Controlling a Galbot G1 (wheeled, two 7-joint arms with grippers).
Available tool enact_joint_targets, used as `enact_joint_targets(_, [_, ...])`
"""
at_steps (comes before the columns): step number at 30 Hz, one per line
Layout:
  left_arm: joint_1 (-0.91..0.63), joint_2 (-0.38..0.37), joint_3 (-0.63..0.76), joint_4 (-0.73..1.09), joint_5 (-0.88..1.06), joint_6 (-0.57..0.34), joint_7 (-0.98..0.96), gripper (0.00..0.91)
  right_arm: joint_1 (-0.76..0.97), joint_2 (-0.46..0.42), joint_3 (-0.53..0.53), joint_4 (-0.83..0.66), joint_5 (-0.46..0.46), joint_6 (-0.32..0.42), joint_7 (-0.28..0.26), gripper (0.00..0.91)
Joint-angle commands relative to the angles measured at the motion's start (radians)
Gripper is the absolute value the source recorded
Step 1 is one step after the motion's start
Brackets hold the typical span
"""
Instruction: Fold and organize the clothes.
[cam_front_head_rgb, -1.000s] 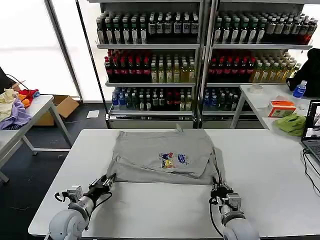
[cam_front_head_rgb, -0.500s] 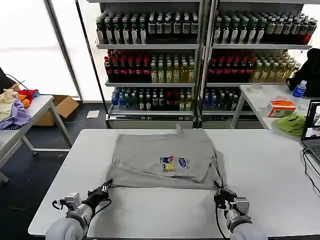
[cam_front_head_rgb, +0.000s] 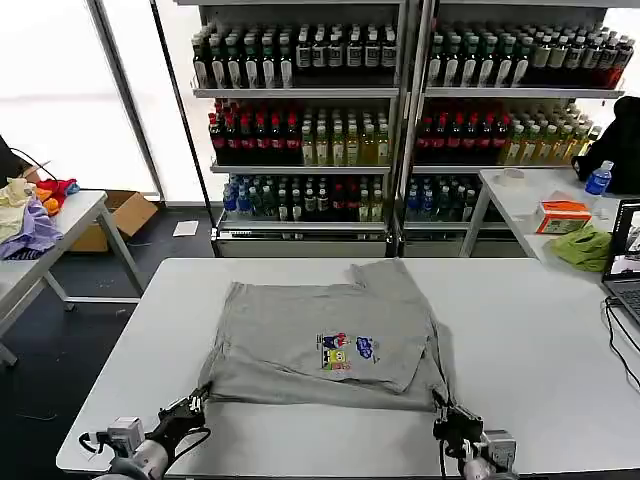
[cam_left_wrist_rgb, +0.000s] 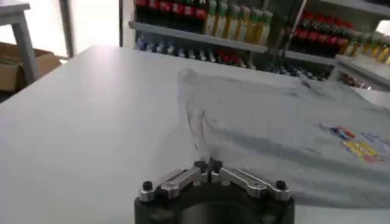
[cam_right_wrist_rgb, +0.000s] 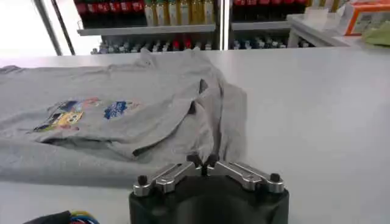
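At the table's (cam_front_head_rgb: 560, 330) near edge, the left gripper (cam_front_head_rgb: 193, 405) pinches the shirt's (cam_front_head_rgb: 320, 330) near left corner and the right gripper (cam_front_head_rgb: 447, 413) pinches its near right corner, both sets of fingers clenched on the hem. The shirt (grey, small coloured chest print facing up) lies spread mid-table, its far side rumpled toward the shelves (cam_front_head_rgb: 400, 110) of bottles

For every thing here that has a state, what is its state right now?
grey shirt: lying flat on the white table, partly folded, print facing up, its near corners pinched.
left gripper: shut on the shirt's near corner.
right gripper: shut on the other near corner.
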Motion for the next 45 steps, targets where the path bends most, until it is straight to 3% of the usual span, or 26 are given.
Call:
enact_joint_targets(1, [0.143,-0.028,-0.072,-0.118,0.034,0.042,0.011,0.000,-0.107,0.003,0.022,0.076,-0.015,0.020,-0.002,0.000])
enact_joint_targets(6, [0.184,-0.045,-0.105,-0.129,0.062,0.043,0.026,0.010,-0.117,-0.005,0.005,0.058,-0.022,0.022,-0.006,0.000])
enact_joint_targets(7, [0.198,-0.055,-0.111,-0.129,0.059,0.043,0.029,0.071,-0.118,-0.005,-0.002,0.054,-0.025,0.026,-0.007,0.000])
enact_joint_targets(8, [0.209,-0.063,-0.118,-0.128,0.059,0.043,0.029,0.322,-0.120,-0.005,-0.010,0.051,-0.027,0.033,-0.008,0.000])
enact_joint_targets(9, [0.218,-0.067,-0.121,-0.127,0.059,0.041,0.030,0.887,-0.122,-0.005,-0.013,0.052,-0.026,0.032,-0.008,0.786])
enact_joint_targets(10, [0.229,-0.076,-0.125,-0.127,0.058,0.035,0.030,0.907,-0.125,-0.005,-0.020,0.054,-0.021,0.030,-0.004,0.907])
enact_joint_targets(17, [0.238,-0.090,-0.149,-0.165,0.058,0.027,0.033,0.907,-0.136,-0.003,-0.030,0.097,-0.015,0.026,-0.009,0.907])
enact_joint_targets(21, [0.210,-0.084,-0.172,-0.157,0.059,0.029,0.032,0.907,-0.129,-0.025,0.014,0.098,0.000,0.069,-0.030,0.907])
enact_joint_targets(25, [0.195,-0.064,-0.219,-0.159,0.037,0.027,0.033,0.907,-0.101,-0.050,0.084,0.117,0.083,0.081,-0.055,0.907])
enact_joint_targets(30, [0.105,0.007,-0.265,-0.161,-0.055,0.028,0.036,0.907,0.019,-0.089,0.178,0.105,0.151,0.058,-0.126,0.907])
enact_joint_targets(33, [0.043,0.070,-0.245,-0.118,-0.133,0.028,0.047,0.907,0.156,-0.162,0.205,0.032,0.171,0.027,-0.216,0.907])
enact_joint_targets(35, [-0.028,0.149,-0.190,-0.053,-0.141,0.022,0.064,0.907,0.286,-0.207,0.171,-0.058,0.167,-0.012,-0.285,0.907])
enact_joint_targets(41, [-0.250,0.268,-0.054,0.144,-0.181,0.013,0.076,0.907,0.622,-0.231,0.014,-0.349,0.130,-0.068,-0.373,0.907])
enact_joint_targets(45, [-0.387,0.305,0.060,0.222,-0.183,0.013,0.101,0.907,0.857,-0.202,-0.128,-0.540,0.119,-0.062,-0.387,0.907])
